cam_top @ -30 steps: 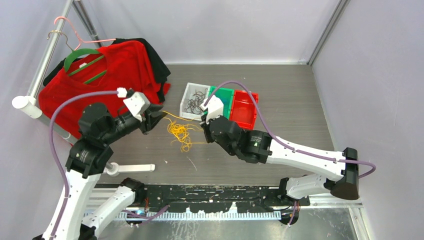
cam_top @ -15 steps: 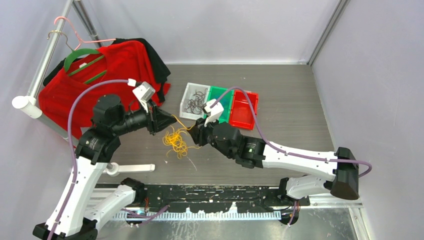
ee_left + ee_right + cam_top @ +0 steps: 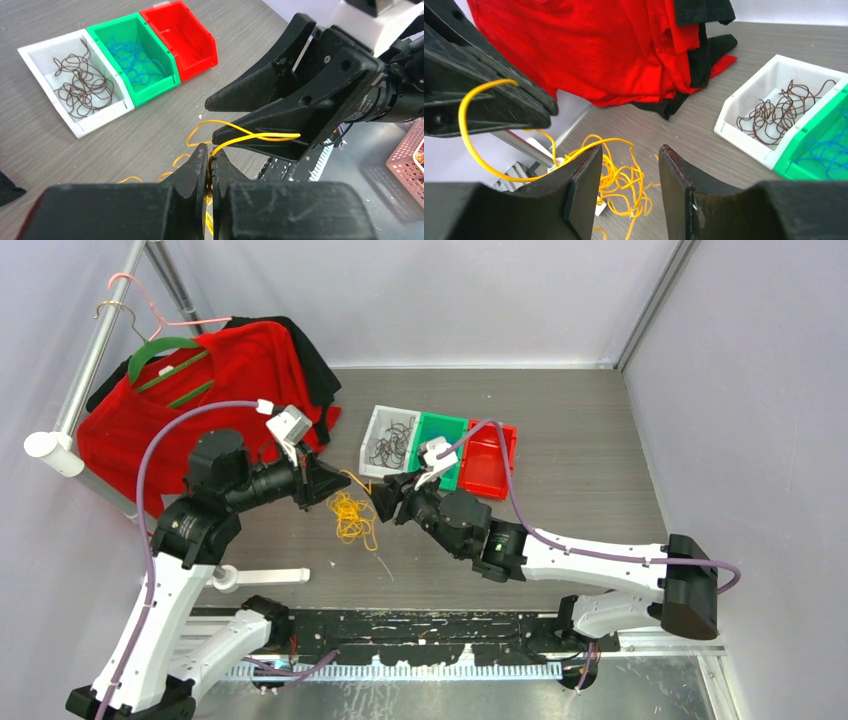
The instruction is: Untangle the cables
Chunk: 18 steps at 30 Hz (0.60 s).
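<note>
**A:** Where do the cables lie?

**B:** The yellow cables hang in a loose tangle above the table, a little left of centre in the overhead view; they are between the two grippers and just below them.

**A:** Is any of it lifted?

**B:** The yellow tangle is; in the left wrist view one strand rises from the bottom centre and loops to the right, across the front of the other arm's black fingers.

**A:** Who holds it?

**B:** The left gripper — its fingers are pressed together with the strand pinched between their tips.

**A:** And the right gripper?

**B:** Its jaws stand apart with a clear gap; nothing is clamped between them. In its own camera, part of the tangle shows hanging in the air through that gap; a yellow loop curves across the left of the frame and down behind its left finger. Whether the strand touches that finger I cannot tell.

**A:** How do the two grippers stand to each other?

**B:** Tip to tip, near but apart — both just above the yellow tangle in the overhead view.

**A:** The other colours?

**B:** The brown cables lie coiled in the white bin, upper left of the left wrist view; the blue cables lie in the green bin beside it; the red bin comes next in the row, touching the green one.

**A:** Anything further out?

**B:** A red shirt on a hanger, upper left of the overhead view, with a black garment behind it.
</note>
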Available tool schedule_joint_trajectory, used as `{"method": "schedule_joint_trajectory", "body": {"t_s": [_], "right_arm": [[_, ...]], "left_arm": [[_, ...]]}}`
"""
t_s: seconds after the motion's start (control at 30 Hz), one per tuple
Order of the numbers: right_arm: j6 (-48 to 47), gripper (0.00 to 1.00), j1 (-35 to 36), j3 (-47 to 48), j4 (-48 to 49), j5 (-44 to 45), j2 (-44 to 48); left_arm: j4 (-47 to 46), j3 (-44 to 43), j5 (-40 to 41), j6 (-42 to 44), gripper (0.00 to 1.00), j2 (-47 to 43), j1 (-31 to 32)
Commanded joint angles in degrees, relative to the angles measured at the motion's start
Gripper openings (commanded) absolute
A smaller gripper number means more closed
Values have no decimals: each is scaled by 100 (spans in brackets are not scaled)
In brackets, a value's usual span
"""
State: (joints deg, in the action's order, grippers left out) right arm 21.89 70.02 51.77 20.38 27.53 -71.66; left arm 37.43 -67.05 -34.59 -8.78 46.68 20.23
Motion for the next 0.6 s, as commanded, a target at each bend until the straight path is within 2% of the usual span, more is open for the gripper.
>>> {"method": "schedule_joint_trajectory", "body": {"t_s": [0.0,0.1,0.23,0.37,0.57], "right_arm": [[-276,50,-6,-46,951,109,18],[-352,50,3,35,963,123,-121],[-546,55,44,-8,1246,206,-387],[-501,58,131,-113,1605,32,-678],[-393,59,169,-202,1821,324,-998]], "left_arm": [[146,-289,-207,-87,3,69,-19],[323,-452,-462,-97,3,153,-19],[706,-863,-1025,-158,3,398,-18],[739,-1105,-1233,-207,3,475,-18],[1069,-1442,-1445,-187,3,727,-18]]}}
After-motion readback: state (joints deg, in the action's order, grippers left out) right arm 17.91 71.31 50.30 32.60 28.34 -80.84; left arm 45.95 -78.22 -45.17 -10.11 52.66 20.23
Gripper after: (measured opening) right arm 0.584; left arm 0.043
